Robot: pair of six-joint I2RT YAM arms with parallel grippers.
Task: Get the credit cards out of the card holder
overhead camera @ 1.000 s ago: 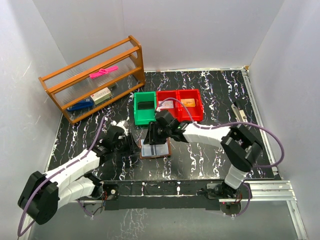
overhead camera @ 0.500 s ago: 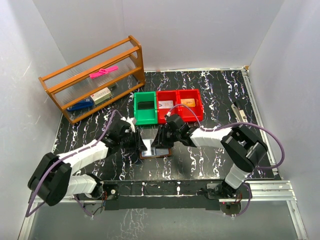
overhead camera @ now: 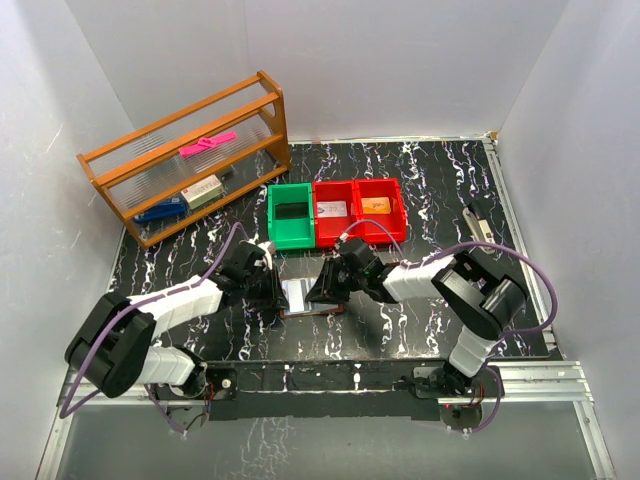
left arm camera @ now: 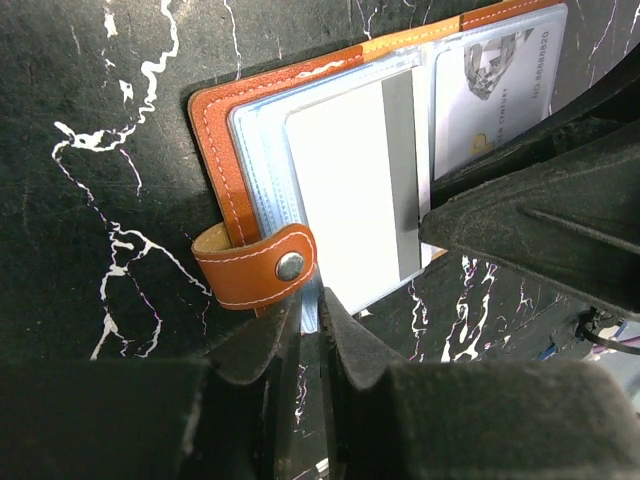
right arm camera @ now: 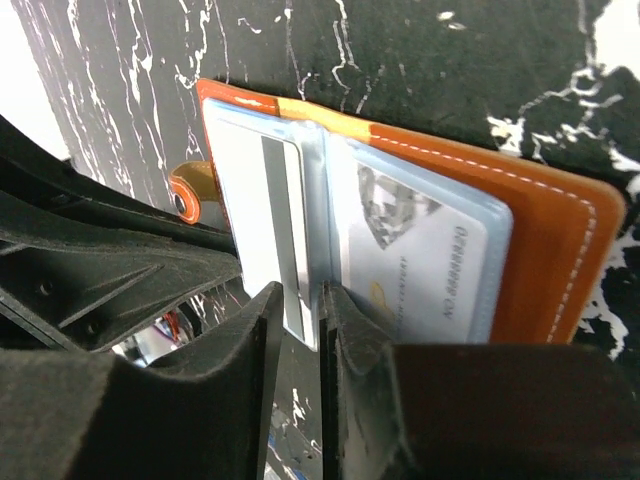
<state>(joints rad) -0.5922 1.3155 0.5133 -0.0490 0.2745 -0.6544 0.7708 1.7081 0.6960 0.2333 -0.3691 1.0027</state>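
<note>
The card holder (overhead camera: 300, 298) lies open on the black marble table between my two grippers. In the left wrist view it is orange-brown leather (left arm camera: 215, 140) with pale blue sleeves and a snap tab (left arm camera: 255, 270). A white card with a grey stripe (left arm camera: 345, 190) sits in one half and sticks out past its edge. A silver printed card (left arm camera: 495, 80) sits in the other half. My left gripper (left arm camera: 312, 300) is shut on the holder's pale blue sleeve edge beside the tab. My right gripper (right arm camera: 300, 300) is closing on the protruding edge of the striped card (right arm camera: 255, 210), next to the silver card (right arm camera: 420, 260).
A green bin (overhead camera: 291, 217) and a red double bin (overhead camera: 359, 210) holding cards stand just behind the holder. A wooden rack (overhead camera: 190, 160) with small items stands at the back left. A small pale tool (overhead camera: 478, 222) lies at the right edge.
My left gripper has moved right up to the holder's left edge. My right gripper has come down and to the right over the holder and is closing on the striped card.
</note>
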